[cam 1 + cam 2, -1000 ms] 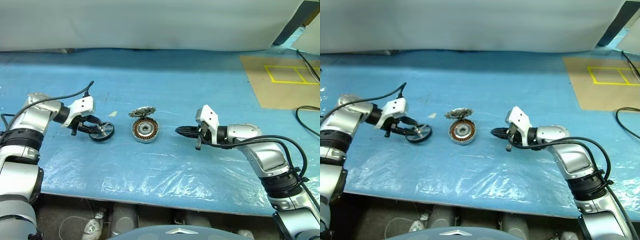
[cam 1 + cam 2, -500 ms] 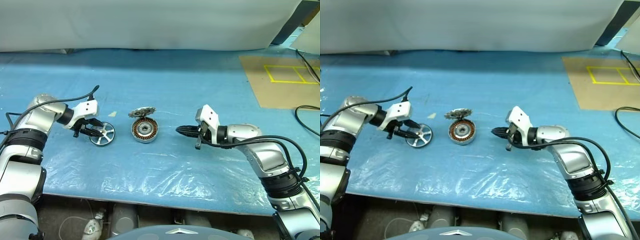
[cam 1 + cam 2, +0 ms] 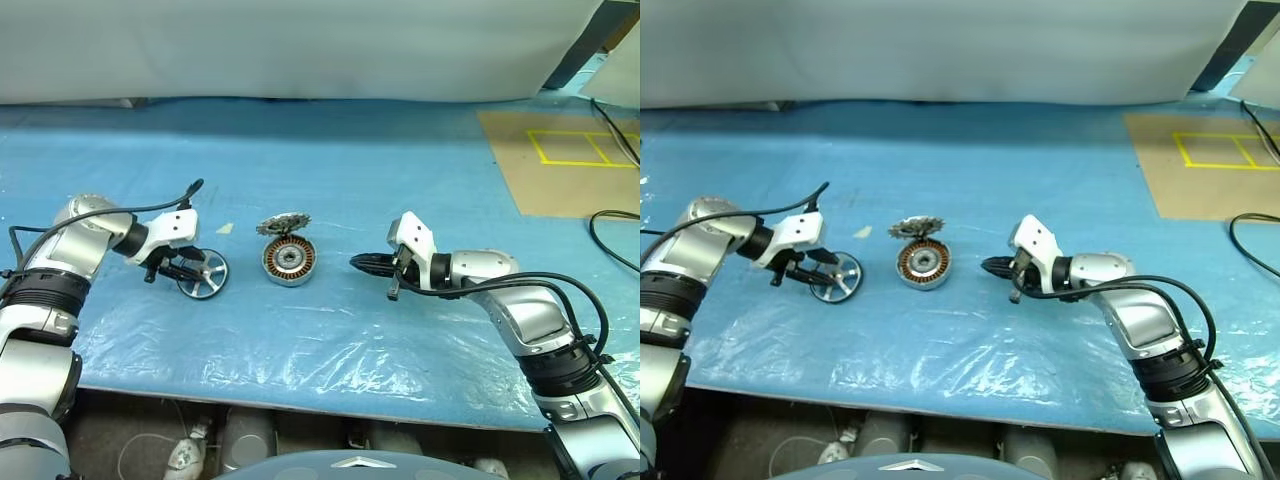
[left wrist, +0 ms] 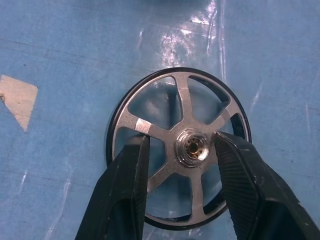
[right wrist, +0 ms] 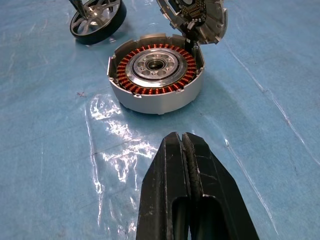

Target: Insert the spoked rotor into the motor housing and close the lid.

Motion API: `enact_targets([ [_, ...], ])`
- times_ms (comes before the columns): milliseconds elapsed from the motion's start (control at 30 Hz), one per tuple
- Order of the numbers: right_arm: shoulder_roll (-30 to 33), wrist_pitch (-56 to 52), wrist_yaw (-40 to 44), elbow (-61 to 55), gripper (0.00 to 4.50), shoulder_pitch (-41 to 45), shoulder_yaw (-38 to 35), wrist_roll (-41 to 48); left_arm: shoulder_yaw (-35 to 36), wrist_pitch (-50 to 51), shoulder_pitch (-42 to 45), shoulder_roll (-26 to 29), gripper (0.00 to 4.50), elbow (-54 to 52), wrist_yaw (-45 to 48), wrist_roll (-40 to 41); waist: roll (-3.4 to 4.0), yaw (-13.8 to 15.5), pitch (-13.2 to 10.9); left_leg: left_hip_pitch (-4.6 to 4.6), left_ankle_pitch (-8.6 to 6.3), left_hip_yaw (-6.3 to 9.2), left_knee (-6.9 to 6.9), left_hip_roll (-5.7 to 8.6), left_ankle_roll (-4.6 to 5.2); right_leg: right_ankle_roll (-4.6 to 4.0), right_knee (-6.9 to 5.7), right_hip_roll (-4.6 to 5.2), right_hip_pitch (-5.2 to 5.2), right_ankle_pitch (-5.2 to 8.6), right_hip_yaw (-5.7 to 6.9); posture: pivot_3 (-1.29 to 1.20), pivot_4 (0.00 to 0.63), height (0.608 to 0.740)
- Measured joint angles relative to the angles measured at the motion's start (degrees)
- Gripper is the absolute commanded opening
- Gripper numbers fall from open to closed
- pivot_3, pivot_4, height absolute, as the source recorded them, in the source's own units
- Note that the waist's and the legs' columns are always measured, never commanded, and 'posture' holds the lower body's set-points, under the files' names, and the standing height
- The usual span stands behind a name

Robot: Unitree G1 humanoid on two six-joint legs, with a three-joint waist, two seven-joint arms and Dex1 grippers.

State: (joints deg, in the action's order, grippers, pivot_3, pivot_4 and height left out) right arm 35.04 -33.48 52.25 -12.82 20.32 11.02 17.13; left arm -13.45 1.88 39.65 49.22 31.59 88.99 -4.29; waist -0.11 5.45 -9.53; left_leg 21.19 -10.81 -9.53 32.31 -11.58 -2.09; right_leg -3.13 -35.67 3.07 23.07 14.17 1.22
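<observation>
At centre left of the head view, the spoked rotor (image 3: pixel 202 273) is gripped by the left gripper (image 4: pixel 181 165), its fingers (image 4: pixel 127 195) closed on the spokes either side of the hub, the wheel tilted up on edge on the blue mat (image 3: pixel 340 170). At frame centre, the motor housing (image 3: pixel 290 261) is seen with its hinged lid (image 3: pixel 284 224) raised behind. Right of centre, the right gripper (image 5: pixel 182 150) is held shut and empty, pointing at the housing.
</observation>
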Motion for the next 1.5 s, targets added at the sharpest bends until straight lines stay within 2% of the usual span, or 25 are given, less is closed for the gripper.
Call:
enact_targets([
  [200,-0.1,0.0,0.1,0.8,0.00,0.0,0.2,-0.3,0.4,2.6,-3.6,1.0,2.09,-6.2,-0.1,0.7,0.03,0.0,0.0,-0.03,0.00,-0.01,0.00,0.02,0.00,-0.01,0.00,0.01,-0.01,0.01,-0.02,0.00,0.150,0.740],
  [500,-0.6,0.1,0.1,1.5,0.00,0.5,0.5,-0.6,0.4,1.9,-4.9,1.4,2.09,-8.0,-2.3,0.7,0.17,0.0,0.1,-0.10,0.00,-0.02,0.00,0.02,0.01,-0.01,-0.02,0.01,-0.06,0.01,-0.03,0.00,0.150,0.740],
  [667,-0.9,0.1,0.1,1.9,0.00,0.7,0.5,-0.8,0.9,0.6,-5.8,1.6,1.07,-7.8,-3.0,0.8,0.42,0.0,0.3,-0.19,0.00,-0.03,0.01,0.04,0.01,-0.01,-0.02,0.02,-0.13,0.01,-0.06,0.00,0.150,0.740],
  [700,-0.9,0.1,0.2,1.9,0.00,0.7,0.5,-0.9,1.1,0.6,-6.0,1.6,1.00,-7.8,-3.2,0.9,0.48,0.0,0.3,-0.21,0.00,-0.03,0.01,0.07,0.01,-0.01,-0.02,0.04,-0.14,0.01,-0.07,0.00,0.150,0.740],
  [1100,-1.5,0.7,0.4,3.5,0.00,1.4,0.5,-1.4,3.9,2.7,-9.6,1.3,1.00,-9.8,-4.8,2.8,0.89,0.0,0.5,-0.21,0.00,-0.08,-0.01,0.11,0.02,0.01,0.01,0.08,-0.11,0.03,-0.13,0.00,0.150,0.740],
  [1267,-1.6,0.7,0.5,4.3,0.00,1.7,0.5,-1.2,6.8,12.2,-13.8,0.3,1.00,-14.7,-2.9,11.3,0.77,0.0,0.5,0.01,0.00,-0.09,-0.02,0.09,0.02,0.01,0.03,0.07,0.06,0.03,-0.11,0.00,0.150,0.740],
  [1500,-1.4,0.7,0.6,4.8,0.00,1.9,-0.3,-1.2,9.8,17.0,-16.1,-0.8,1.00,-22.0,-5.5,17.5,0.36,0.0,0.2,0.09,0.00,-0.09,-0.01,0.07,0.02,0.01,0.04,0.06,0.10,0.04,-0.07,0.00,0.150,0.740],
])
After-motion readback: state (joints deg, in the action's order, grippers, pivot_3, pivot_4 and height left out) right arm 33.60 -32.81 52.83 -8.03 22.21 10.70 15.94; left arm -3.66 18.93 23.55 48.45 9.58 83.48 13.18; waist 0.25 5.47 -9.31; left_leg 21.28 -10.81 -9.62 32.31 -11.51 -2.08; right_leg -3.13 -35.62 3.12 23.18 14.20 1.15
